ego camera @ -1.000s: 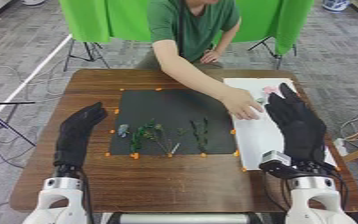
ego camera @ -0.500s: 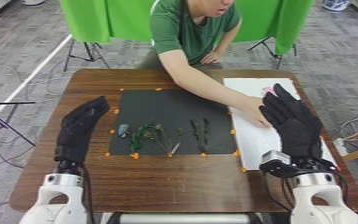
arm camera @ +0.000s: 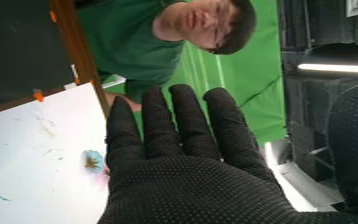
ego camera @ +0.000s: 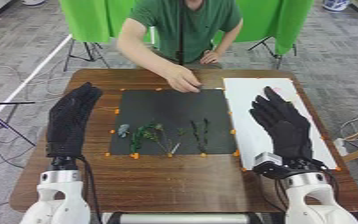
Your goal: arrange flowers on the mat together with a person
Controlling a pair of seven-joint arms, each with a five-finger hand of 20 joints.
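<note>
Across the middle of the brown wooden table (ego camera: 184, 187) lies a dark mat (ego camera: 167, 107), with orange pieces (ego camera: 134, 155) along its edges. A white sheet (ego camera: 246, 90) lies immediately to its right. The near half of the mat bears the arrangement, listed from left to right: a pale blue flower (ego camera: 123, 131) near the left edge; a leafy green stem (ego camera: 137, 139); a branching stem (ego camera: 159, 134) with small heads toward its far end; and two slender green stems (ego camera: 200, 135), side by side and roughly upright to the near edge.

The robot's left hand (ego camera: 71, 117) is released, its fingers partly curled and pointing away from the robot, left of the mat and apart from the stems. The robot's right hand (ego camera: 284, 125) is likewise released and grasps nothing; its fingers are straight and slightly spread above the white sheet.

In the right wrist view, a light blue flower (arm camera: 93, 161) lies on the white sheet, with a pink patch (arm camera: 103, 176) just beside it, partly covered by the glove.

A person in a green shirt (ego camera: 186, 30) sits at the far side of the table. One of the person's hands (ego camera: 182, 80) is at the mat's far edge, fingers pointing down; whether it holds anything cannot be determined.
</note>
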